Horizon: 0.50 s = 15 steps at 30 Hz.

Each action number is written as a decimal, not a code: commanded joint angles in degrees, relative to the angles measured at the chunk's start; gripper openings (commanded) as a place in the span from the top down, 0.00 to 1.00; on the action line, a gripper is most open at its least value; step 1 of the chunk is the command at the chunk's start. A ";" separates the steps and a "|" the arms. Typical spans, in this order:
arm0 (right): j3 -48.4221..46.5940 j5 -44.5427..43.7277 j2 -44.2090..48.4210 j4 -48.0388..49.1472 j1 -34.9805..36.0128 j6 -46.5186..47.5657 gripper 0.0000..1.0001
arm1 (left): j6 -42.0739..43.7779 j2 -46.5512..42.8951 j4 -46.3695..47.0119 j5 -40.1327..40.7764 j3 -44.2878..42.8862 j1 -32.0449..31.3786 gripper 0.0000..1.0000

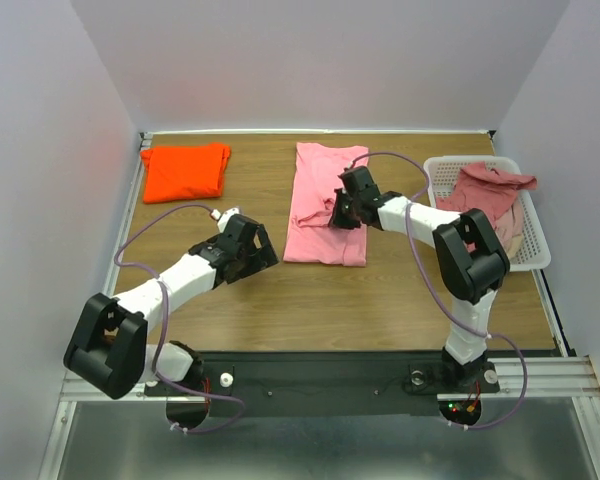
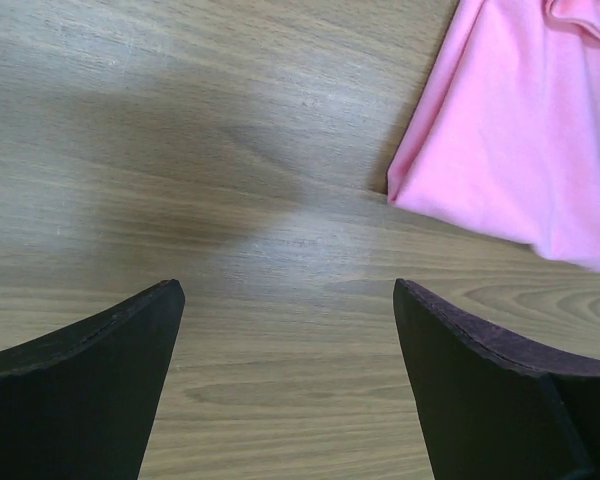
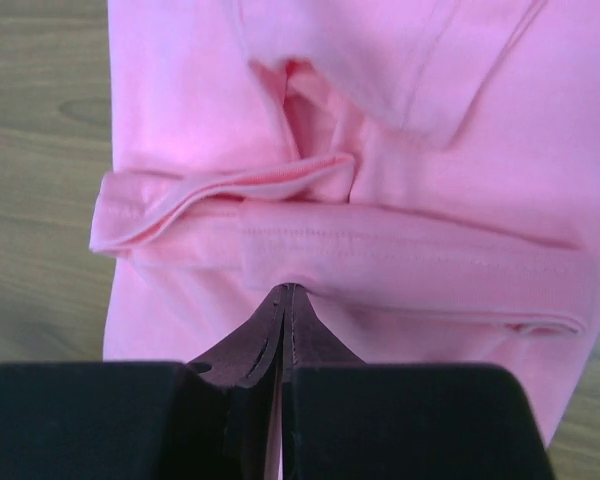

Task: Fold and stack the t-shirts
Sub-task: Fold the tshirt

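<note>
Top external view is showing the pink t-shirt (image 1: 325,205) lying lengthwise mid-table (image 1: 380,300), already narrowed into a long strip. The orange t-shirt (image 1: 185,172) is sitting folded in the far left corner, and the dusty rose t-shirts (image 1: 495,190) are piling up in the basket (image 1: 435,170) on the right.

The right gripper (image 1: 345,213) is working midway across the pink one, roughly halfway along. From the right wrist cam its jaws are pressed together with a sliver of pink showing between them, so I'm reading that as pinching the shirt right at a folded-over band. The left gripper (image 2: 287,290) is spread wide, hovering over bare wood near the shirt's corner (image 2: 520,130) and touching nothing.

My guess is we're heading into the next fold of the pink one. Tips for doing it cleanly:

- Whether the pinch is catching every layer isn't clear from the pictures. If only the top layer is coming up, the strip is going to open out, so I'd be lifting slowly and watching.
- That loose sleeve flap bunching just past the fingertips is looking ready to drag out.
- One hand pulling from the middle is probably going to skew the cloth. I'd be bringing the left one onto the left edge, level with the right.
- Lifting just clear of the table, then laying it over in a low arc.
</note>
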<state>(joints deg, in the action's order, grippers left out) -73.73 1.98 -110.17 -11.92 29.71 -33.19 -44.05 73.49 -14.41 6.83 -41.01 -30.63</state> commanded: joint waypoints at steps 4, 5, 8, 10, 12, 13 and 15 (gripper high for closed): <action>-6.94 -10.76 -2.94 2.08 0.08 1.02 0.98 | -0.68 -3.79 -1.49 2.92 0.32 0.13 0.02; -7.65 -11.38 -3.64 2.08 0.08 1.37 0.98 | -0.68 -4.14 -1.75 3.10 0.58 0.13 0.02; -9.32 -11.91 -4.26 2.08 0.08 2.69 0.98 | -0.77 -5.55 -2.28 3.80 1.02 0.22 0.02; -10.46 -13.57 -5.05 2.08 -0.18 4.27 0.98 | -0.86 -6.17 -2.72 4.42 1.29 0.22 0.01; -13.09 -14.28 -6.19 2.08 -0.53 6.37 0.98 | -1.04 -6.52 -3.07 4.77 1.73 0.22 0.02; -13.97 -14.80 -7.42 2.08 -1.06 7.08 0.98 | -1.12 -6.61 -2.90 4.77 1.81 0.22 0.02; -15.64 -14.29 -7.78 1.99 -1.32 8.74 0.99 | -1.12 -6.87 -2.90 4.51 2.25 0.22 0.02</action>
<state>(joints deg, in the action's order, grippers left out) -84.97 -9.54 -116.49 -11.97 29.30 -29.02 -44.69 68.14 -16.19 9.69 -40.01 -30.63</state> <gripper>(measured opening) 0.023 0.985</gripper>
